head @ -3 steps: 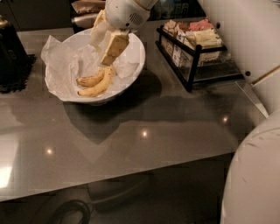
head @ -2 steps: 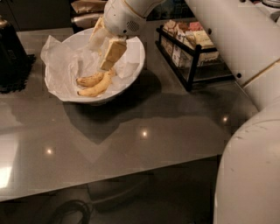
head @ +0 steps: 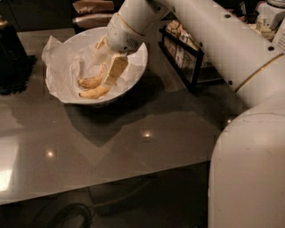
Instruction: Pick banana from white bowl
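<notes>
Banana (head: 94,92) lies inside the white bowl (head: 138,67), low on the near side and resting on the crumpled white paper (head: 62,67) that lines it. A second curved yellow piece (head: 89,82) sits just behind it, touching or nearly so; can't tell if it's a separate fruit or part of the same one. Gripper (head: 110,76) is down inside the bowl, tilted, its tan tip right at the right-hand end of the yellow pieces, touching or almost touching. The gripper is partly open. Nothing seen lifted; both yellow pieces rest on the paper. White arm (head: 213,40) comes in from the upper right, crossing over the bowl's far right rim. The robot's big white body (head: 249,169) fills the lower right corner. Bowl stands on a glossy grey table (head: 133,138), toward the back left, with a dark shadow below it and small light spots reflected on the surface. Black wire rack (head: 189,55) with packets inside stands to the right of the bowl, near but apart, partly behind the arm. Dark object (head: 13,58) at the left edge, beside the bowl. Two tan bags (head: 93,6) at the back, beyond the bowl.
</notes>
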You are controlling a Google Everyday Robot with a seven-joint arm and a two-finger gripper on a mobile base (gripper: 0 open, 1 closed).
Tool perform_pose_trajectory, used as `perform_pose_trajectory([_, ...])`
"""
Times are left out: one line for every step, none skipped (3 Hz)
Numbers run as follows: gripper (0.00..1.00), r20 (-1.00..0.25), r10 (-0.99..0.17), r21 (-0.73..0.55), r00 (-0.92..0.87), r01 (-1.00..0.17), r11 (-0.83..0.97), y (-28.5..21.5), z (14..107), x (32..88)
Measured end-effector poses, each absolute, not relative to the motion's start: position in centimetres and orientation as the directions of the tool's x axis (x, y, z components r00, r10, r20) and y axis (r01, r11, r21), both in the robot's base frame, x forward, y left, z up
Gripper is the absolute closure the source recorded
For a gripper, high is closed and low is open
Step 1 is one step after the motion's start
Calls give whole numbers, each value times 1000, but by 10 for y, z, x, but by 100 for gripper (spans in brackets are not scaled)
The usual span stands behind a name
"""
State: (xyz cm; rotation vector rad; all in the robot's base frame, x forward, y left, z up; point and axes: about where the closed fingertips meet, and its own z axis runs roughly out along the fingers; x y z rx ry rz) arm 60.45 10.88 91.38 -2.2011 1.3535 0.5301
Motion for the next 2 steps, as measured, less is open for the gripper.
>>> perform_pose_trajectory([36, -564, -709, -184, 423, -902, -392, 116, 896, 614])
perform_pose_trajectory([36, -553, -711, -188, 434, -897, -401, 122, 894, 627])
